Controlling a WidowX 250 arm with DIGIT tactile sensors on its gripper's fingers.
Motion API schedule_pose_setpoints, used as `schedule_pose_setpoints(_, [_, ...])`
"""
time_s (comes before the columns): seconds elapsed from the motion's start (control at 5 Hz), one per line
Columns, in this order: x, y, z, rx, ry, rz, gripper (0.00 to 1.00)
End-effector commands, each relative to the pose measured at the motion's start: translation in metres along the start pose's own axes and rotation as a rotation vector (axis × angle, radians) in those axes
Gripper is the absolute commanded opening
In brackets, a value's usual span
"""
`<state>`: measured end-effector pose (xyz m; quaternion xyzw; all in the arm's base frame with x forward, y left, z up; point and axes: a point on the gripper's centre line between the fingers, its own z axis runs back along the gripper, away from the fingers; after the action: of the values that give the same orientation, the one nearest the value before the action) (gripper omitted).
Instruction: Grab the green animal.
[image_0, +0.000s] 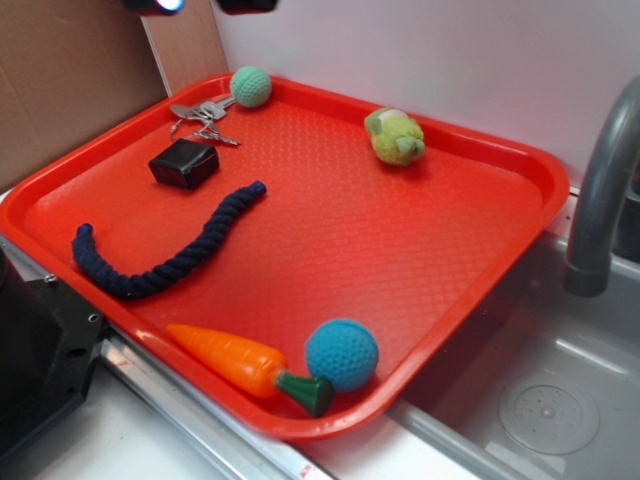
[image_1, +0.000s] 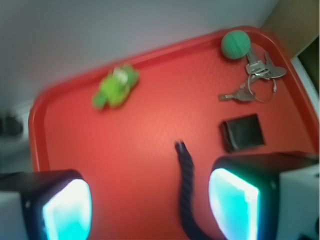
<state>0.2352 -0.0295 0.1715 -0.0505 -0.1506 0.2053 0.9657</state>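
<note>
The gripper (image_1: 150, 207) hangs high with its fingers (image_1: 67, 212) spread and empty, over the rope (image_1: 186, 192). The green animal (image_0: 396, 136) lies apart near the tray's (image_0: 460, 300) far edge. A blurred approach may nudge it against the rim.

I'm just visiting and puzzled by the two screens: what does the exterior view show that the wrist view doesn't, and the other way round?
Only the exterior view shows the carrot, the blue ball, the faucet and the sink. Only the wrist view shows the end effector close up, its two glowing pads apart with nothing between them. Both show the red tray, the green animal, the mint ball, the keys, the black block and the rope.
</note>
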Motion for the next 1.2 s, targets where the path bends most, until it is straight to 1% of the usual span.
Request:
schedule_pose_setpoints(0.0, [0.042,-0.018,-0.06,-0.082,-0.031,0.237,1.0])
schedule_pose_setpoints(0.2, [0.062,-0.028,-0.092,-0.062,0.002,0.291,1.0])
schedule_pose_setpoints(0.4, [0.08,-0.024,-0.118,-0.037,0.027,0.33,1.0])
schedule_pose_setpoints(0.6, [0.082,-0.021,-0.127,-0.01,0.025,0.343,1.0])
schedule_pose_setpoints(1.0, [0.082,-0.021,-0.127,-0.01,0.025,0.343,1.0])
